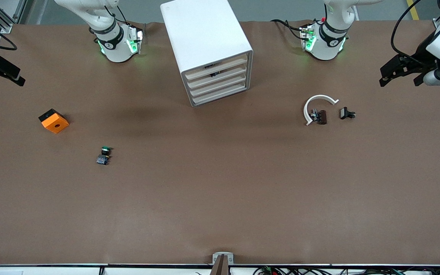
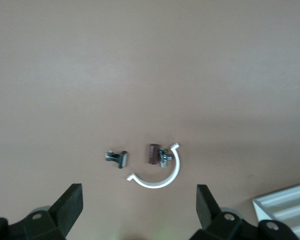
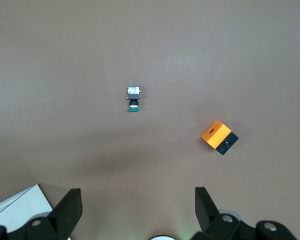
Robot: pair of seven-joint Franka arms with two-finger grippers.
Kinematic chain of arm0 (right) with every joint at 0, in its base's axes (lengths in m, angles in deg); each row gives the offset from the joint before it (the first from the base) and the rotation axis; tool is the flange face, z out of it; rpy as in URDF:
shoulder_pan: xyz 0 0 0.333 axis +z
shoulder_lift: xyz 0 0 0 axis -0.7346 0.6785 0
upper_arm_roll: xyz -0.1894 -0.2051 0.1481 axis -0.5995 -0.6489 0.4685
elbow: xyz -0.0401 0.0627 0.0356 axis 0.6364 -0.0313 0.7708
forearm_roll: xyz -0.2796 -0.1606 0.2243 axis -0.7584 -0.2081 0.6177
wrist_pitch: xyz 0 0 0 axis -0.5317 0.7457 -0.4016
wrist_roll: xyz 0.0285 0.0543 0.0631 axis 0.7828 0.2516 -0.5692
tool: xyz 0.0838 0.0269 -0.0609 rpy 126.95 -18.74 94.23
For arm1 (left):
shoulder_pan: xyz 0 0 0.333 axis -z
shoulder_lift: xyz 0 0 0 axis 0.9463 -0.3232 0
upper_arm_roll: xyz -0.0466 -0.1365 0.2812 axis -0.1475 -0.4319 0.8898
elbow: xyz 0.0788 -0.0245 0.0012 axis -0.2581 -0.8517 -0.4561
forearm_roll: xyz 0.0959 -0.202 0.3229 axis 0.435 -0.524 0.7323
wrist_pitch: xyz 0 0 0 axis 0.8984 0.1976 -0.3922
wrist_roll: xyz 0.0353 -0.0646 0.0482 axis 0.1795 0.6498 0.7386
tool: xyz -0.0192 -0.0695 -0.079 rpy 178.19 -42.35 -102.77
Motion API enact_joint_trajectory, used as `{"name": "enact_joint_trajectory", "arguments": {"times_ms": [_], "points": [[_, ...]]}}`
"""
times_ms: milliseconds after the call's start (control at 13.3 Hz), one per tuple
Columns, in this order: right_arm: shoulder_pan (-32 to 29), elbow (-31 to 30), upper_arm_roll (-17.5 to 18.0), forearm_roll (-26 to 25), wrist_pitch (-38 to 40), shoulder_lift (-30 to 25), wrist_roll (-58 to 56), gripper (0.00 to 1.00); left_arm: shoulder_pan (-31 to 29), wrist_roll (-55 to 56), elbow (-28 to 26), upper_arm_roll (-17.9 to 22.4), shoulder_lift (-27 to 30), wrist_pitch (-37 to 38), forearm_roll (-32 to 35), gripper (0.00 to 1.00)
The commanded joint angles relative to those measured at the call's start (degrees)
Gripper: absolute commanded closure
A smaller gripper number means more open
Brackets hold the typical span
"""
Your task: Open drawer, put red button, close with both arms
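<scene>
The white four-drawer cabinet stands between the two arm bases. Its drawer, second from the top with a beige front, is shut like the others. A dark red-capped button shows in the front and left wrist views. My left gripper is open and empty, up at the left arm's end of the table. In the left wrist view it is over bare table near a white C-shaped ring. My right gripper is open and empty at the right arm's end, also shown in the right wrist view.
A green-capped button and an orange-and-black block lie toward the right arm's end. The white ring, the dark red-capped button with a metal part and a small black clip lie toward the left arm's end.
</scene>
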Motion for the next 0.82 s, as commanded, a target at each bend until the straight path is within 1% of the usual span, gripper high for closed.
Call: {"name": "enact_joint_trajectory", "arguments": {"times_ms": [0,300,750], "points": [[0.26,1.55,0.5,-0.35,0.76,0.83,-0.55,0.0,-0.04,-1.07,2.09,0.09,-0.44,1.92,2.5,0.0],[0.17,1.55,0.5,-0.35,0.76,1.27,-0.55,0.0,-0.04,2.44,2.27,0.0,-0.71,2.01,2.59,0.0],[0.0,1.55,0.5,-0.71,0.5,1.62,-0.64,0.0,-0.04,2.53,2.27,-0.09,-0.71,3.24,2.5,0.0]]}}
